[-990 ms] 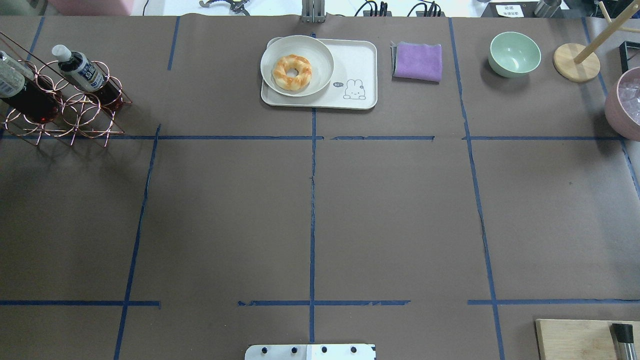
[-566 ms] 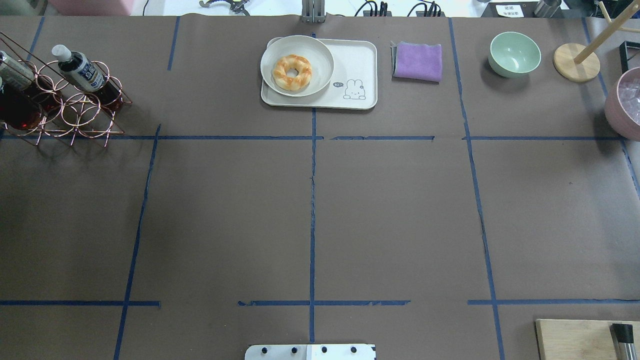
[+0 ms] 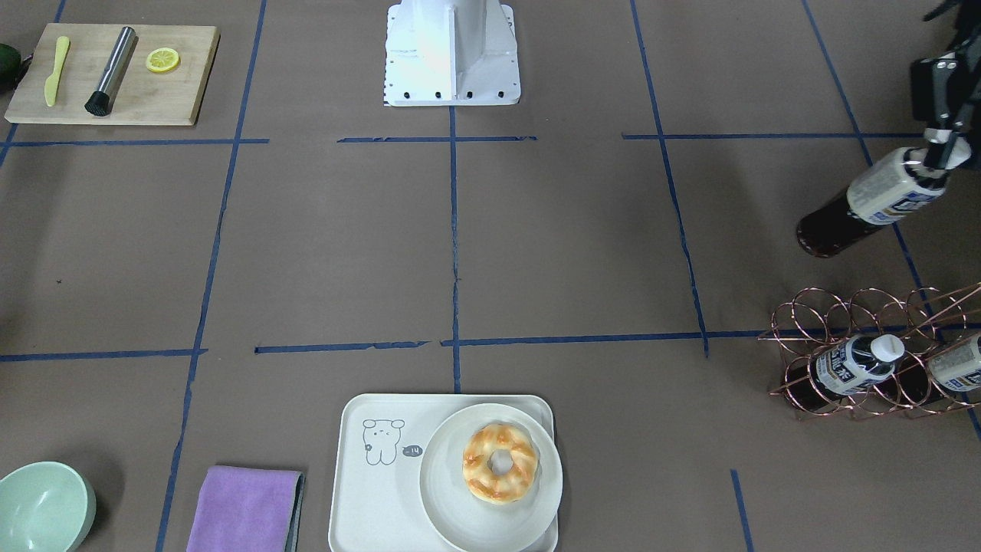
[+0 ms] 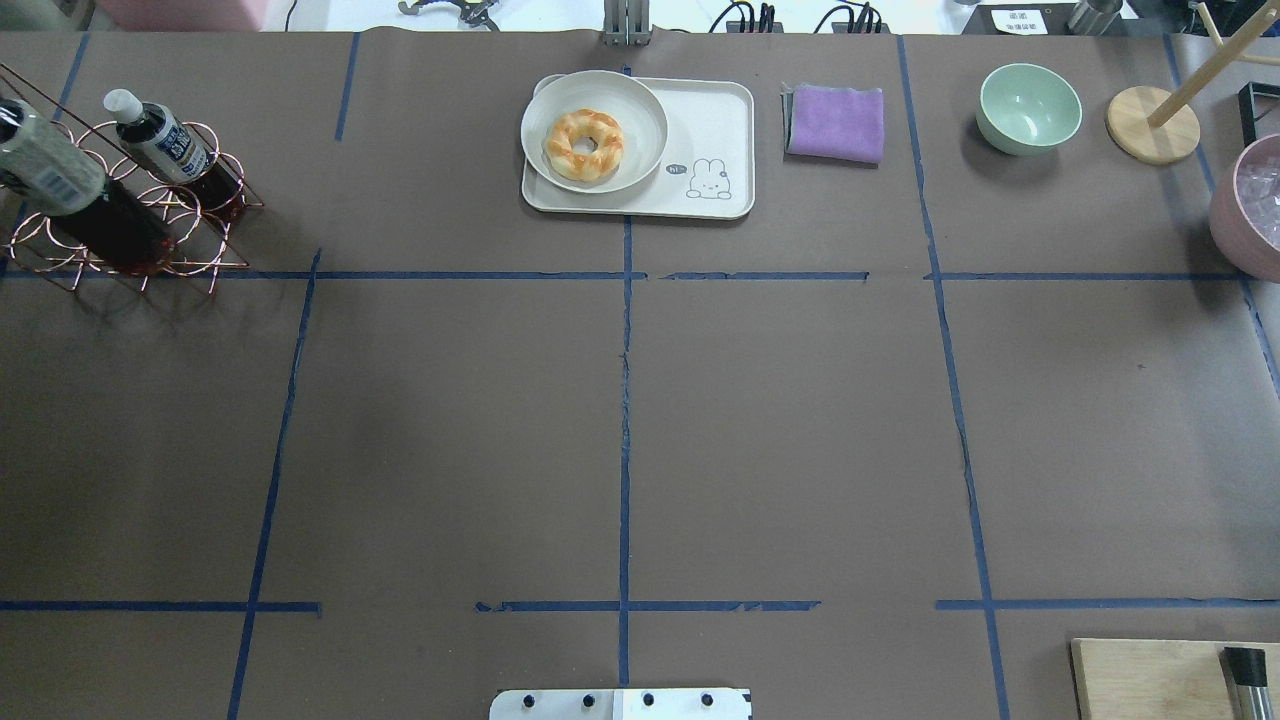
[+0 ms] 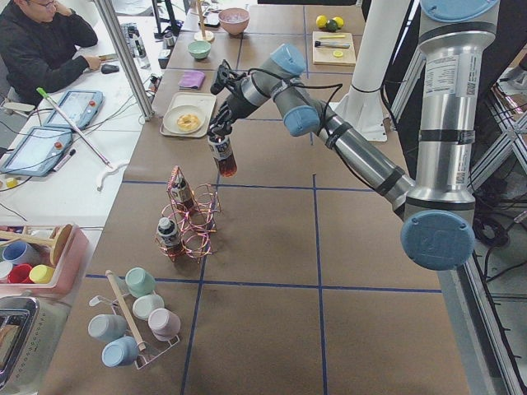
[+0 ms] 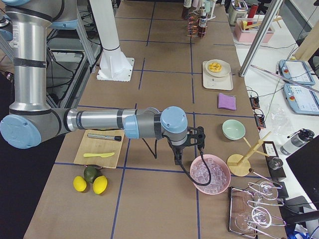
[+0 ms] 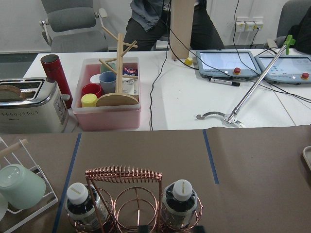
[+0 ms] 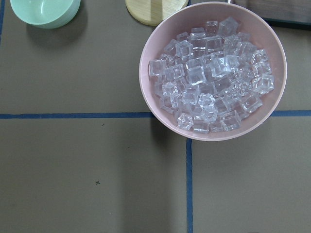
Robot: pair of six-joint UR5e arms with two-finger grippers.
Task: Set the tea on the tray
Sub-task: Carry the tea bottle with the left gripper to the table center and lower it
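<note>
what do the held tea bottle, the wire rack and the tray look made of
The tea is probably clear plastic: dark liquid shows through, and the label looks like paper or film. The rack looks like thin metal wire bent into rings, with a shiny copper-coloured finish. The tray is likely matte cream plastic, given its moulded rounded corners and raised rim.

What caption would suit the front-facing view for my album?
Left gripper holds a tea bottle aloft, clear of the copper rack; the tray sits apart.

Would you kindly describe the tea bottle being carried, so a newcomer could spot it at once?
Start at the copper rack at the table's left end. Two bottles sit in it; the tea is the third, hanging outside it, cap held in the left arm's jaws.
</note>
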